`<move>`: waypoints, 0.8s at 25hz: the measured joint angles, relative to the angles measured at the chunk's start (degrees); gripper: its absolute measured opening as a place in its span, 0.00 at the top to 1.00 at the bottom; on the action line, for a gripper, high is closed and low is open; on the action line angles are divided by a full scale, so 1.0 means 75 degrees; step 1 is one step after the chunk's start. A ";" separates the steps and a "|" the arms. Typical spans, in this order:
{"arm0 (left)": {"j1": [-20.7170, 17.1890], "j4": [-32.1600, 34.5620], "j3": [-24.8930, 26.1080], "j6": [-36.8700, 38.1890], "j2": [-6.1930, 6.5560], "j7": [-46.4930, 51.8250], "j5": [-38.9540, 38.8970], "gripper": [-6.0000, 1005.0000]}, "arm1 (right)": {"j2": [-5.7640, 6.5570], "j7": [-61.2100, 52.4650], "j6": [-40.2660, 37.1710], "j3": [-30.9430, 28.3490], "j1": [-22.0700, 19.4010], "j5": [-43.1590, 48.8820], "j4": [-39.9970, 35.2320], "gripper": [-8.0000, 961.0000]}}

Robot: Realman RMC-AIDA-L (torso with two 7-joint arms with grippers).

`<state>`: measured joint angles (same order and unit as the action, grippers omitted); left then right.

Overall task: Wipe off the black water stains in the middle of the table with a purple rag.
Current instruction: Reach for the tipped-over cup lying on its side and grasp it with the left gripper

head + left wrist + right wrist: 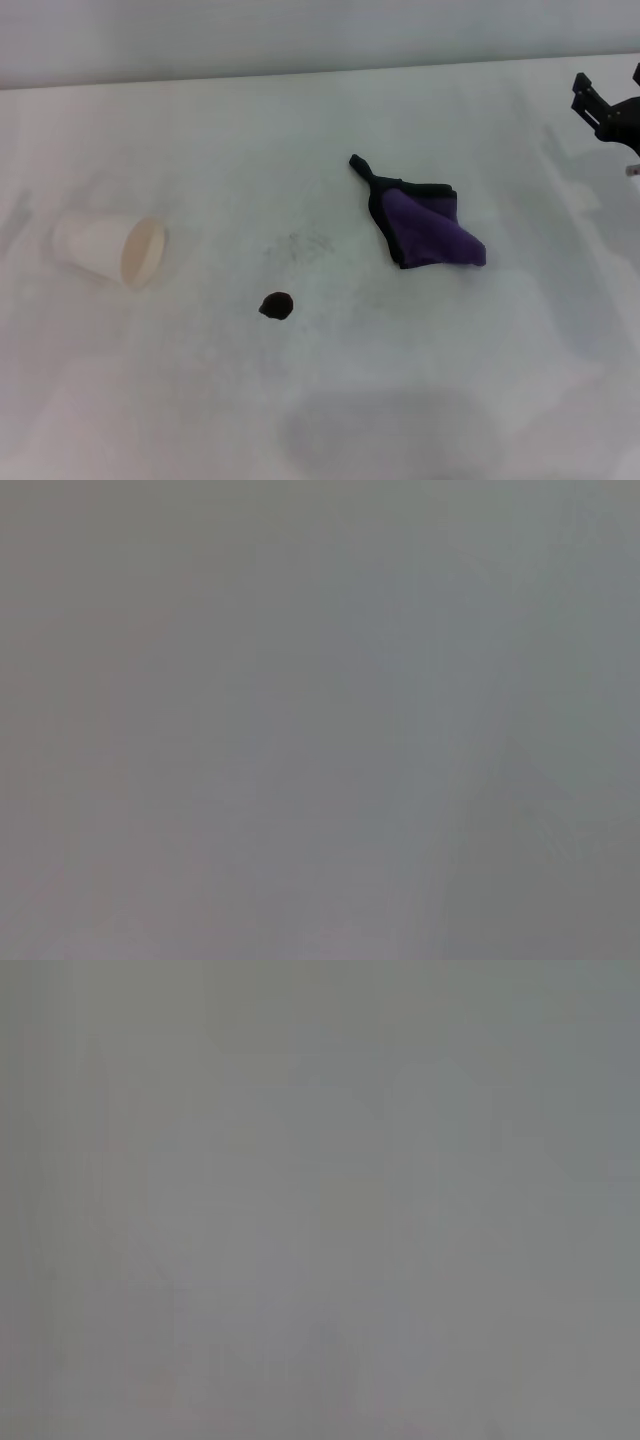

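White matte table (420, 380) is filling the head view, with a pale wall strip running along the far edge. Black water stains (276, 305) are sitting as one small roundish blot on the bare tabletop, well apart from the right gripper (610, 108), far off toward the robot's left of it and nearer the robot. Purple rag (425, 224) is lying crumpled and folded, black-edged, with a thin black tail pointing away toward the far side; it is lying between the blot and the right gripper, not touching either. Faint grey speckled smudge (300, 243) is showing just beyond the blot, on the far side. White paper cup (112, 249) is lying on its side, mouth facing toward the blot, farthest from the right gripper of everything on the surface. Right gripper is hanging at the right edge, partly cut off, above the table and holding nothing; its fingers are apart. Left gripper is not showing in any view. Both wrist views are giving only flat grey, nothing readable.
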<state>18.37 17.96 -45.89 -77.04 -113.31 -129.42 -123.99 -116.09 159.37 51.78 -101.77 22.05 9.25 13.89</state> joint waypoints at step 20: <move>0.0407 0.4371 0.0069 -0.1011 0.1235 0.3636 0.6442 0.14 | -0.0013 -0.0189 0.0082 0.0205 -0.0047 0.0022 -0.0042 0.12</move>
<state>21.42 50.74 -45.37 -84.62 -104.05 -102.15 -75.67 -116.19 157.95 52.39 -100.24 21.70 9.41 13.57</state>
